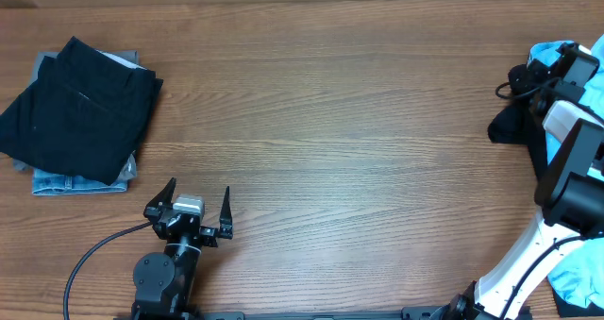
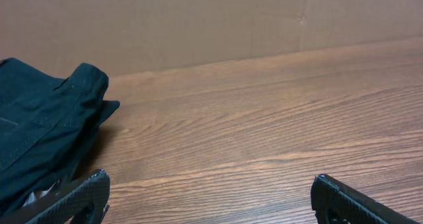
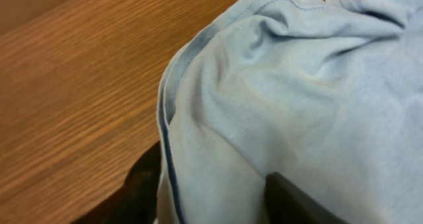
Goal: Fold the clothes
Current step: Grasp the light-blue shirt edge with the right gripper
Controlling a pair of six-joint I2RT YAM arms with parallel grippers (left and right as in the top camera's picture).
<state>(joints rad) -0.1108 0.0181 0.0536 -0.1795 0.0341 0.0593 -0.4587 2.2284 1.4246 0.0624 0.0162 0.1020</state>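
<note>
Clothes [image 1: 80, 112] are stacked three deep at the table's [image 1: 330, 122] left, one blue shirt [image 3: 297, 105] is crumpled at its right under the right claw [image 3: 218, 196], grip unclear, and the left claw [image 1: 199, 186] is spread wide, empty.

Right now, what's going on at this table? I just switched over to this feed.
The right arm is at the right edge of the table, its jaws on either side of a bunched light blue T-shirt. Whether they actually grip it can't be told. The left arm sits near the front, jaws open and empty. A stack of folded clothes, dark garment on top, lies at the left. The shirt is not folded yet.
</note>
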